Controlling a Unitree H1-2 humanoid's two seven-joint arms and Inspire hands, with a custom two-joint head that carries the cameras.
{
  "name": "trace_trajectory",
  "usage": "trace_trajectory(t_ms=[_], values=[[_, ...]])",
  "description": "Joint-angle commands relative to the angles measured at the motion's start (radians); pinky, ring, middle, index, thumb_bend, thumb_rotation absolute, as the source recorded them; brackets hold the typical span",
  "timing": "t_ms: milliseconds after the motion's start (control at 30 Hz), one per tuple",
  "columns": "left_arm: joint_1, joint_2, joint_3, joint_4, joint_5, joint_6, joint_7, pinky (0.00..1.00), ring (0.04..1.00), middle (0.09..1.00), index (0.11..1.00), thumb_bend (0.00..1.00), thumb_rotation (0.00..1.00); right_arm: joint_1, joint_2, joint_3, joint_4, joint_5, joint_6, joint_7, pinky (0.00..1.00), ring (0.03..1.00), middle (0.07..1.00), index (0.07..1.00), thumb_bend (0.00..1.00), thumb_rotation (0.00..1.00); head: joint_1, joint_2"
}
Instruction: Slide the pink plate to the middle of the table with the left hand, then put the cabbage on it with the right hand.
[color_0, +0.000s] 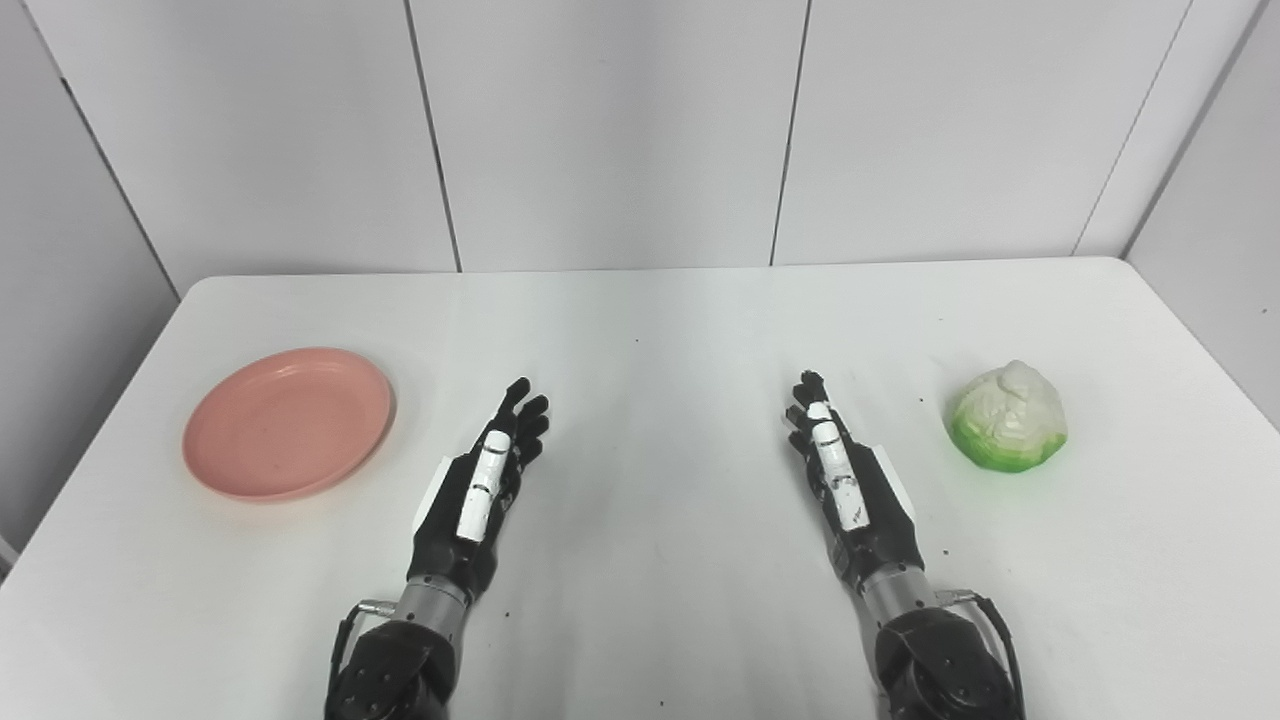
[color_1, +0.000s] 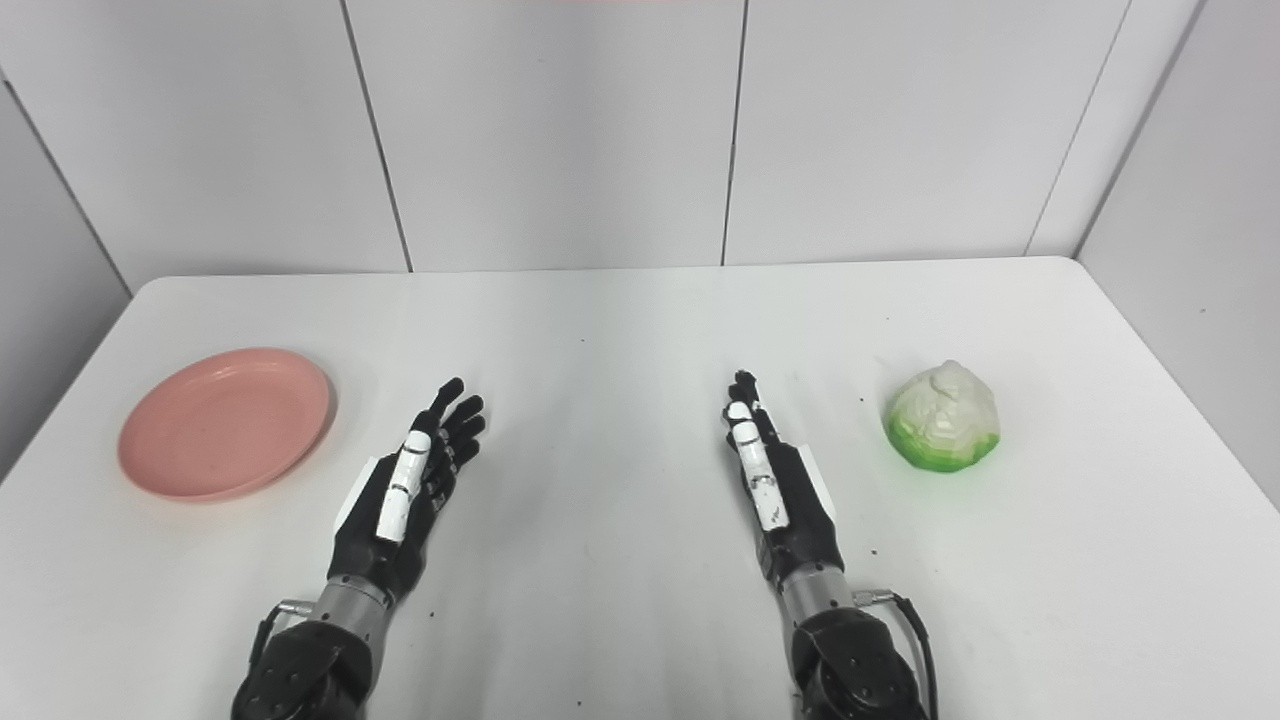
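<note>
The pink plate (color_0: 289, 422) lies flat near the left edge of the white table (color_0: 660, 310), well away from the middle and with nothing on it. Just to its right, apart from its rim, the left hand (color_0: 487, 485) is held edge-on above the tabletop, thumb side up, its fingers stretched forward and holding nothing. The middle of the table between the two hands is bare.

The right hand (color_0: 842, 478) mirrors it on the other side, also edge-on with fingers extended and empty; from this angle its fingers overlap one another, so how far they are spread is hard to judge. To the right of that hand, near but not touching it, sits the cabbage (color_0: 1008, 417), a rounded head that is pale at the top and bright green around its base, resting on the table toward the right edge. Behind the table stand plain white wall panels (color_0: 610, 130).
</note>
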Motion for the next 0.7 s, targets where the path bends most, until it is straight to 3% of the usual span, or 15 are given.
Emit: trace_trajectory(t_ms=[0, 667], values=[[-0.001, -0.006, -0.008, 0.023, -0.002, -0.001, -0.009, 0.98, 0.958, 0.951, 0.954, 0.53, 1.00, -0.022, 0.004, -0.001, -0.021, 0.002, -0.005, -0.001, 1.00, 0.980, 0.993, 1.000, 0.23, 1.00, 0.001, 0.001], [0.001, -0.008, -0.009, 0.018, -0.001, 0.002, -0.007, 0.98, 0.959, 0.949, 0.952, 0.53, 1.00, -0.021, 0.005, -0.003, -0.021, 0.013, -0.008, 0.002, 1.00, 0.975, 0.992, 1.000, 0.22, 1.00, 0.002, 0.002]])
